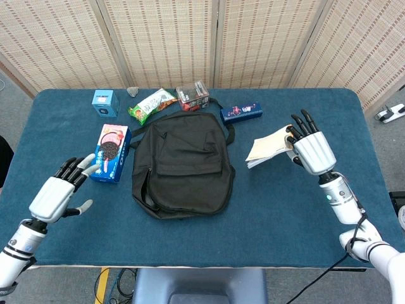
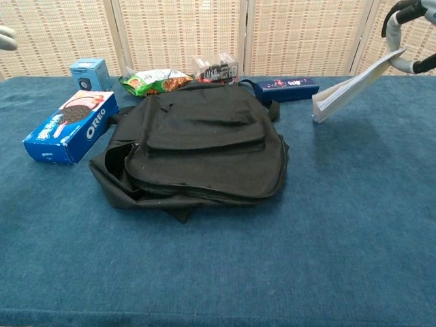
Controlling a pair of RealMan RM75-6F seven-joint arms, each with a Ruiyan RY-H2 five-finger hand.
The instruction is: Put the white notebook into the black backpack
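The black backpack (image 1: 180, 164) (image 2: 197, 143) lies flat in the middle of the blue table, and its zip looks partly open at the left side. To its right, my right hand (image 1: 312, 151) (image 2: 407, 24) pinches the right edge of the white notebook (image 1: 268, 147) (image 2: 349, 90). The notebook hangs tilted in the air, its free edge drooping toward the backpack, apart from it. My left hand (image 1: 58, 193) hovers over the table's front left with its fingers spread and nothing in them. In the chest view only a fingertip (image 2: 5, 37) of it shows at the top left edge.
An Oreo box (image 1: 109, 152) lies just left of the backpack. Along the back edge stand a small blue box (image 1: 104, 102), a green snack bag (image 1: 152, 103), a clear packet (image 1: 192, 94) and a dark blue bar pack (image 1: 241, 112). Bare blue cloth (image 1: 278, 209) spans the front right.
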